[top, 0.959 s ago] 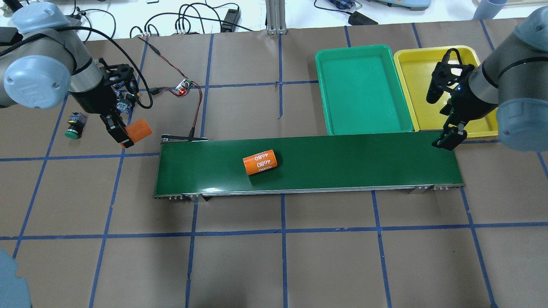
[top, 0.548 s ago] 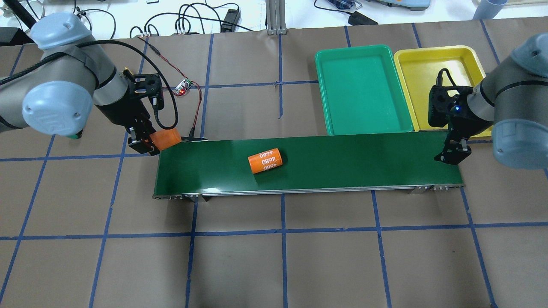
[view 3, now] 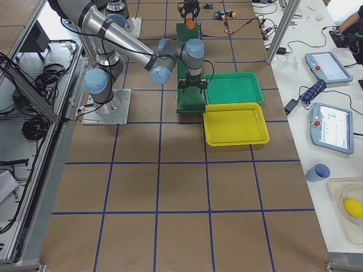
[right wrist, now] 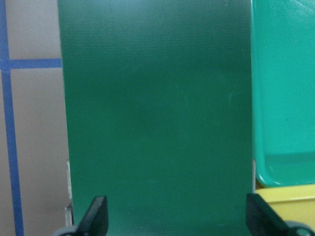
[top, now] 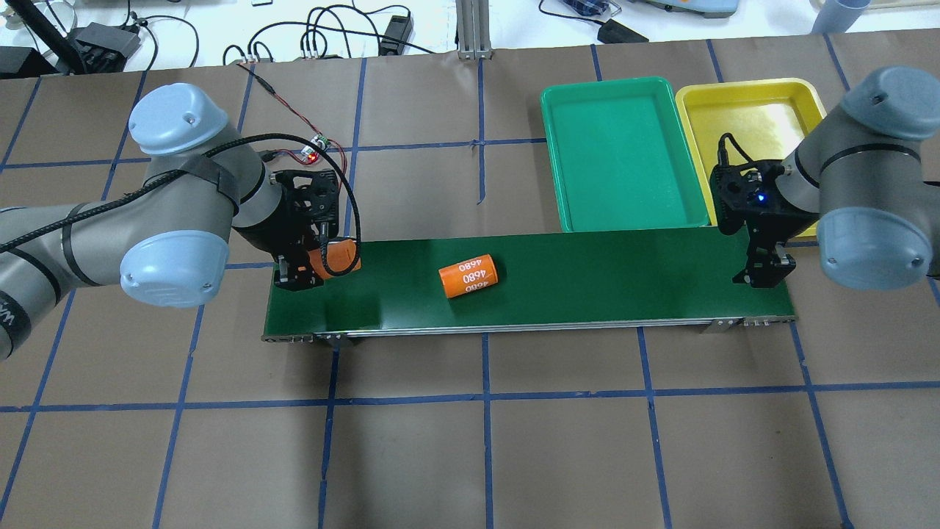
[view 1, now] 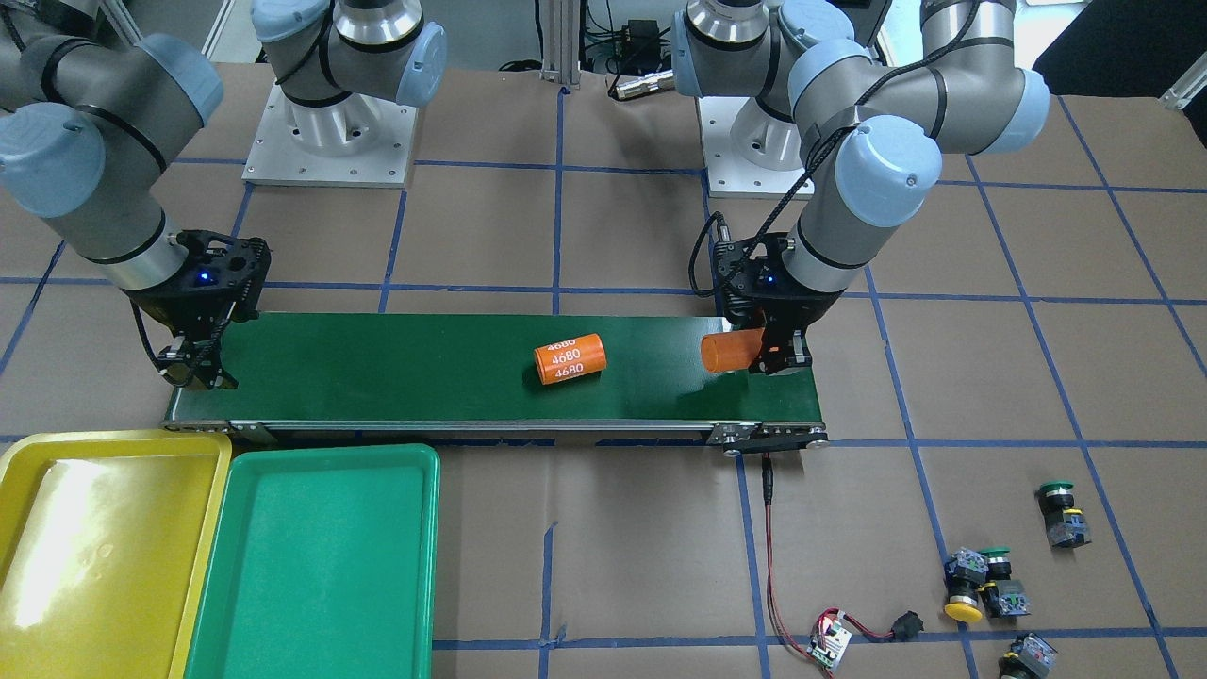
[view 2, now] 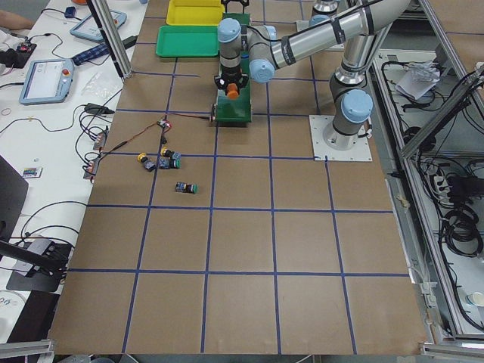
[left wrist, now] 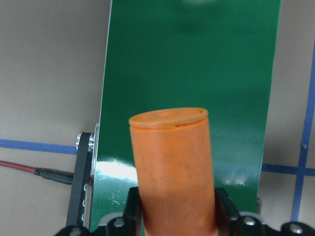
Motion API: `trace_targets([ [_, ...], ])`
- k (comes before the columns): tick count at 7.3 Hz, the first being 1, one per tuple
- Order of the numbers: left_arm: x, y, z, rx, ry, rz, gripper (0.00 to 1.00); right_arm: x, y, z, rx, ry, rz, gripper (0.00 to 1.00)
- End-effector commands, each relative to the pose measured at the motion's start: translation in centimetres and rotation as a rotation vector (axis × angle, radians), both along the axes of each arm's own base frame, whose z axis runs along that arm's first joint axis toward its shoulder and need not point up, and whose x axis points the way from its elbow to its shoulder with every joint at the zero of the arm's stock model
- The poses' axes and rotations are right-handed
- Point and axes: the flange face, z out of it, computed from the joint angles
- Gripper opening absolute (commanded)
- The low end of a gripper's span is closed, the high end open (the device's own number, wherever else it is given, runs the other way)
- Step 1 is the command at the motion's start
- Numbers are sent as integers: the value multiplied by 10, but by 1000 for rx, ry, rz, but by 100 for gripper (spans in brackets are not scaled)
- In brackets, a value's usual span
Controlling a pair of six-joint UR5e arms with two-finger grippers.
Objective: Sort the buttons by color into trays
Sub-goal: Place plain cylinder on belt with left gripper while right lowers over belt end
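So far nothing is getting sorted: the four buttons (view 1: 1063, 517) are lying on the desk (view 1: 613, 566) well apart from the green tray (view 1: 321, 566) and yellow tray (view 1: 94, 556), the left pincer (view 1: 773, 353) is clamping an orange cylinder (view 1: 726, 351) over the belt (view 1: 424, 377), and the right pincer (view 1: 193, 370) is hanging open, empty.

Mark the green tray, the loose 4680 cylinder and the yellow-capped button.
green tray (top: 620, 147): overhead exterior view, bare floor.
loose 4680 cylinder (top: 469, 276): overhead exterior view, printed side.
yellow-capped button (view 1: 962, 611): exterior front-facing view, yellow cap.

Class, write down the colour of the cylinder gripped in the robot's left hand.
Orange; the cylinder shows best in the left wrist view.
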Motion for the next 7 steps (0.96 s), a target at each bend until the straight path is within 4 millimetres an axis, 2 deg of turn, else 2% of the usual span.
trace_targets([
  [1, -5, 14, -12, 7, 13, -22, 94, 15, 0, -1, 4, 8, 37, 100],
  [2, -5, 27, -25, 31, 10, -10, 100, 15, -1, -3, 7, 7, 38, 100],
  [4, -4, 27, -17, -40, 1, -6, 100, 16, -1, -4, 15, 41, 53, 100],
  [6, 9, 16, 17, -104, 0, 25, 100, 11, -9, -11, 24, 70, 76, 100],
  [7, 58, 3, 32, -125, -3, 205, 100, 11, -9, -13, 28, 66, 70, 100],
])
